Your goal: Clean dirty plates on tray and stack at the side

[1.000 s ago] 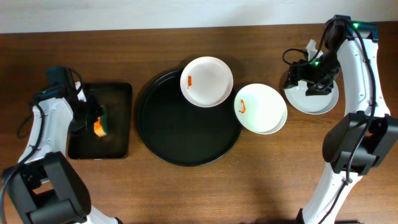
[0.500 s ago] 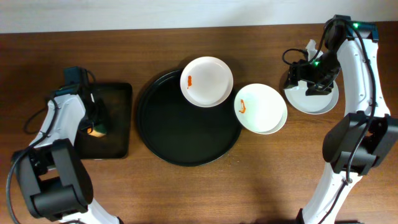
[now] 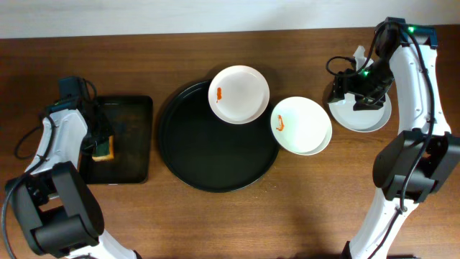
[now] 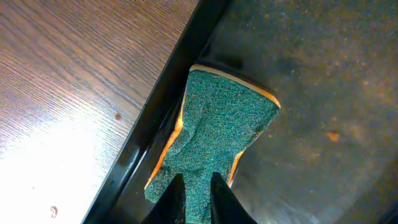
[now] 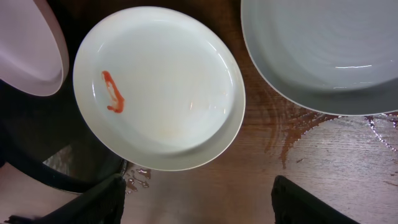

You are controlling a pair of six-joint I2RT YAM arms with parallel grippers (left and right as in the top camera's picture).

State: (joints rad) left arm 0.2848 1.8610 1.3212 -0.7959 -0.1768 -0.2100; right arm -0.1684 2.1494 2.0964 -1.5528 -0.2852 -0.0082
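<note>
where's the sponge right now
In the overhead view the sponge sits at the far left, against the left rim of the rectangular black tray, pinched by the left gripper. The round tray lies to its right.

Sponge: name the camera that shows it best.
Left wrist: the sponge lies near the middle of the frame, green scouring face showing, pinched by the left gripper. Overhead shows only a small part of it; right wrist shows none of it.

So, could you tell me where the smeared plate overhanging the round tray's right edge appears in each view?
Overhead: smeared plate right of centre, overlapping the round tray.
Left wrist: not in it; this view shows the sponge.
Right wrist: upper left of centre.
Shared landmark: the clean plate beside it.
</note>
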